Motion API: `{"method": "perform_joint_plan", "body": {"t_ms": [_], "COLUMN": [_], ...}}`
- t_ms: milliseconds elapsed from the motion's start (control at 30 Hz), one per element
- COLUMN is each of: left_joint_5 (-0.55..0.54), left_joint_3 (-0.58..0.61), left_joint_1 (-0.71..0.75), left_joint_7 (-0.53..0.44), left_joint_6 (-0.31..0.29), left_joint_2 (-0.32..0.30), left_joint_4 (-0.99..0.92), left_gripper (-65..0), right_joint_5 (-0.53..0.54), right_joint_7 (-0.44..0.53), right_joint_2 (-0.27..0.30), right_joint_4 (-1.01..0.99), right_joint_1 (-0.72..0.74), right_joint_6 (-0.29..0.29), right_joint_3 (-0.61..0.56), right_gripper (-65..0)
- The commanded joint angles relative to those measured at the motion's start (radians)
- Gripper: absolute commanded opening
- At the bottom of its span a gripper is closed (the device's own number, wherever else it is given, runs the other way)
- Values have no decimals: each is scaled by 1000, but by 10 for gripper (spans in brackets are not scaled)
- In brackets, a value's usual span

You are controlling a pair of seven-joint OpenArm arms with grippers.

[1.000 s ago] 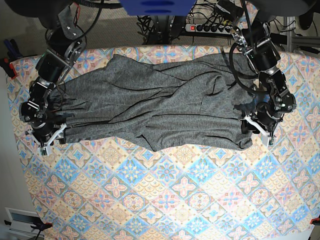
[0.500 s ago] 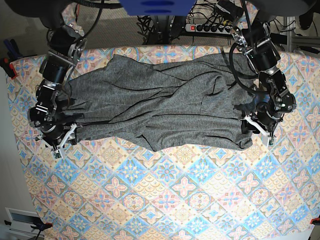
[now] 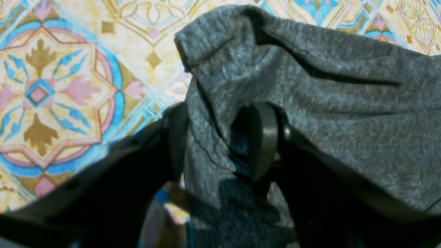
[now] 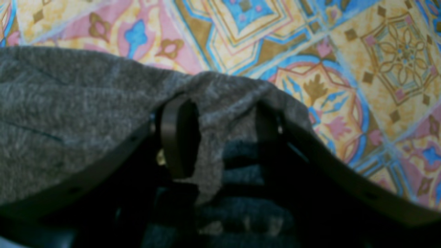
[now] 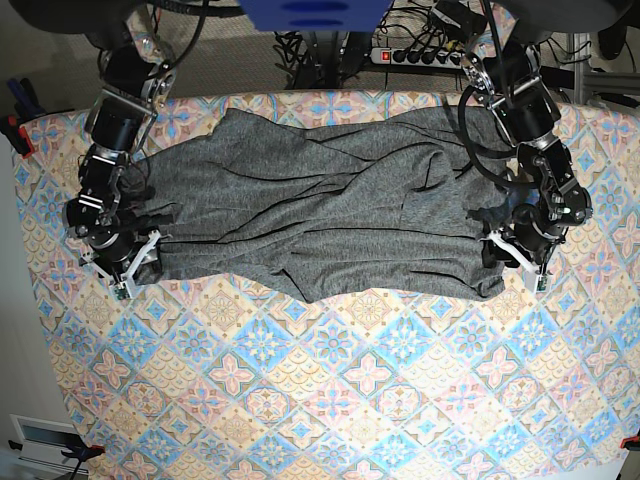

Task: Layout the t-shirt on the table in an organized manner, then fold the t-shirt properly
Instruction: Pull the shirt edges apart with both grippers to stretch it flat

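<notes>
- Fabric of the t-shirt (image 3: 310, 86) sits loose between the part-open fingers of the left end effector (image 3: 220, 141), on the table (image 3: 69, 86).
- The right end effector (image 4: 220, 134) is part open at a bunched edge of it.
- In the base view the t-shirt lies stretched, wrinkled, across the table's far half.
</notes>
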Motion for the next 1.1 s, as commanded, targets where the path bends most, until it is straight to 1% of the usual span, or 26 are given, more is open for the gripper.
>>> {"method": "perform_joint_plan", "body": {"t_ms": [0, 100, 167, 233, 300, 333, 400, 533, 600, 700, 800, 867, 1000, 1067], "left_joint_5": [11, 11, 11, 11, 11, 11, 11, 11, 10, 10, 10, 10, 10, 10], "left_joint_3": [2, 2, 2, 2, 2, 2, 10, 97, 142, 151, 154, 154, 155, 155], "left_joint_1": [-10, -12, -12, -12, -10, -10, -10, -9, -14, -27, -44, -44, -38, -38], "left_joint_7": [31, 32, 34, 34, 34, 34, 34, 29, 29, 29, 29, 29, 29, 29], "left_joint_6": [-2, -2, -2, -2, -2, -2, -2, -2, -2, -2, -2, -2, -2, -2], "left_joint_2": [-4, -4, -4, -4, -4, -4, -4, -9, -9, -6, -6, -7, -13, -25], "left_joint_4": [6, 6, 6, 6, 6, 6, 6, 6, 10, 12, 12, 12, 12, 12], "left_gripper": [-390, -390, -390, -390, -390, -390, -391, -392, -413, -484, -573, -611, -616, -616], "right_joint_5": [-7, -9, -9, -9, -9, -9, -9, -9, -9, -9, -9, -9, -9, -7], "right_joint_7": [-11, -8, -8, -8, -14, -14, -14, -8, -8, -8, -8, -8, -7, -7], "right_joint_2": [15, 15, 15, 15, 15, 15, 15, 15, 14, 14, 14, 14, 14, 14], "right_joint_4": [12, 12, 9, 5, 5, 5, 5, 9, 16, 18, 18, 18, 18, 19], "right_joint_1": [12, 10, 10, 10, 12, 12, 12, 12, 12, 12, 12, 12, 12, 12], "right_joint_6": [-1, -1, -1, -1, -1, -1, -1, -1, -1, -1, -1, -1, -1, -1], "right_joint_3": [0, -4, -6, -7, -13, -29, -61, -76, -73, -36, 37, 83, 136, 136], "right_gripper": [-370, -373, -402, -464, -548, -589, -646, -650, -650, -650, -650, -650, -650, -650]}}
